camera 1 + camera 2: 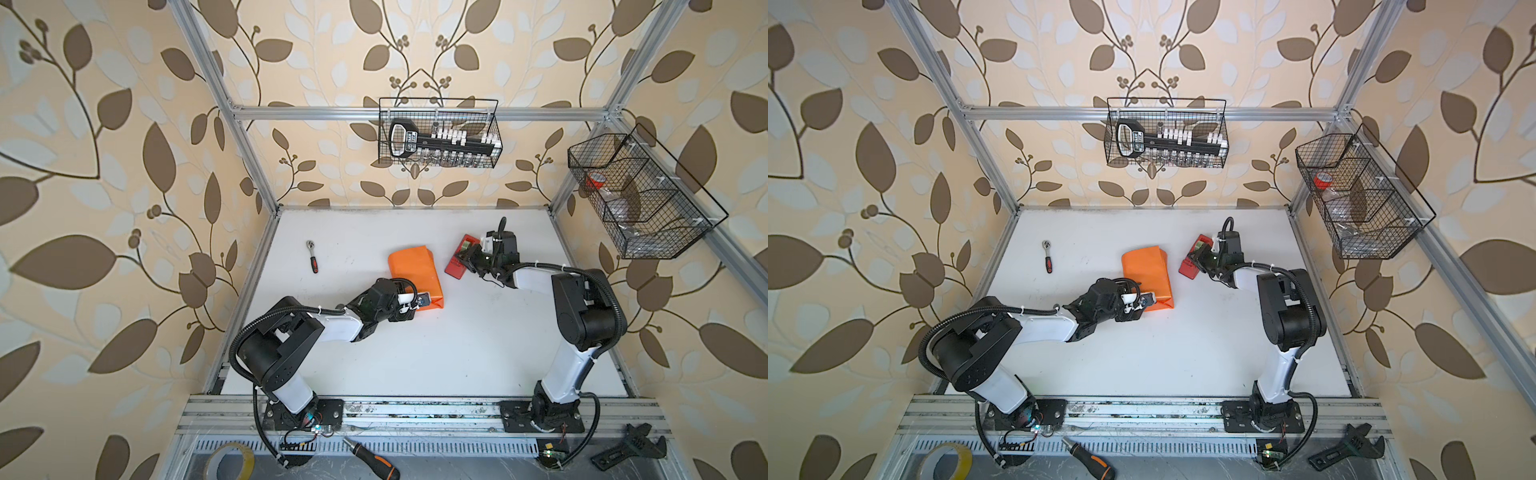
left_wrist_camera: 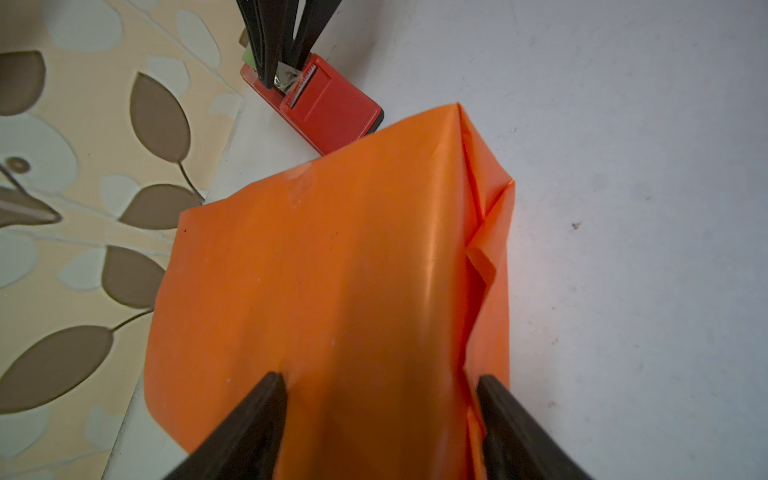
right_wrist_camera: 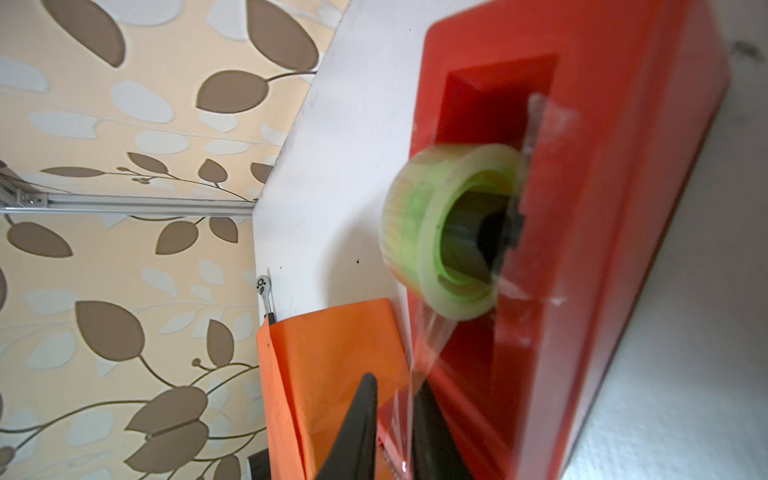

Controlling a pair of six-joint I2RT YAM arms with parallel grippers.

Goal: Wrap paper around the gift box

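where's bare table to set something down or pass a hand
Widest: near table between left arm and right arm. Also between ratchet and orange paper, and along the back wall. Crowded: paper to red tape dispenser, where the right gripper works.

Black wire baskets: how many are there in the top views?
2. One black wire basket hangs on the back aluminium rail; a divided black wire basket hangs on the right-side rail. None seems hidden.

Narrow gap between paper and tape dispenser; ratchet well apart; near tabletop open.
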